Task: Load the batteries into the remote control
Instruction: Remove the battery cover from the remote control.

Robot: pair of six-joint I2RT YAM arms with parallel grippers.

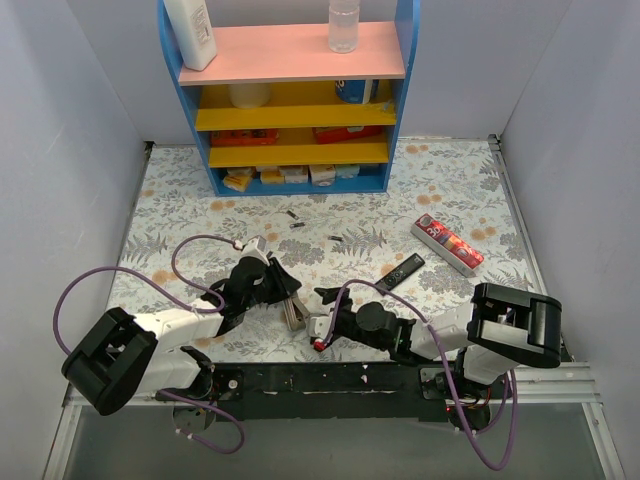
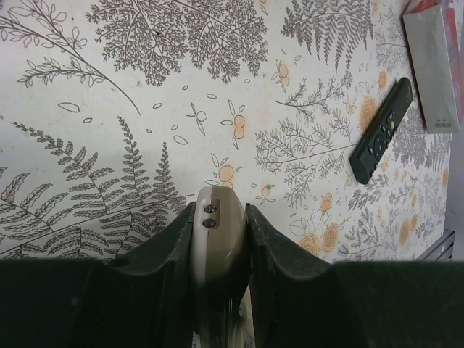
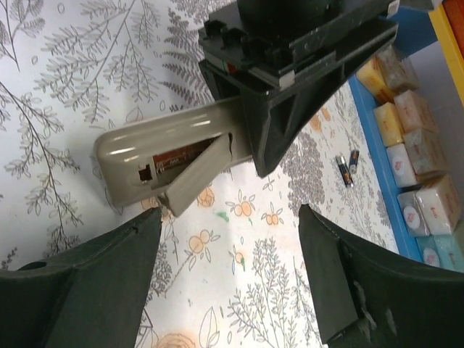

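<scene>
My left gripper [image 1: 288, 298] is shut on the grey-beige remote control [image 1: 296, 318] and holds it by its long sides, as the left wrist view shows [image 2: 217, 235]. In the right wrist view the remote [image 3: 156, 156] lies back up, and its flat grey cover piece [image 3: 196, 180] stands ajar over the compartment. My right gripper [image 1: 322, 318] is open and empty just right of the remote, with its jaws wide apart [image 3: 228, 246]. Three small dark batteries [image 1: 296, 226] lie loose on the table farther back; two of them show in the right wrist view [image 3: 346, 167].
A slim black remote [image 1: 400, 272] lies right of my grippers, also in the left wrist view [image 2: 380, 130]. A red and white box [image 1: 448, 244] lies beyond it. A blue shelf unit [image 1: 300, 100] with bottles and small packs stands at the back. Purple cables loop by both arms.
</scene>
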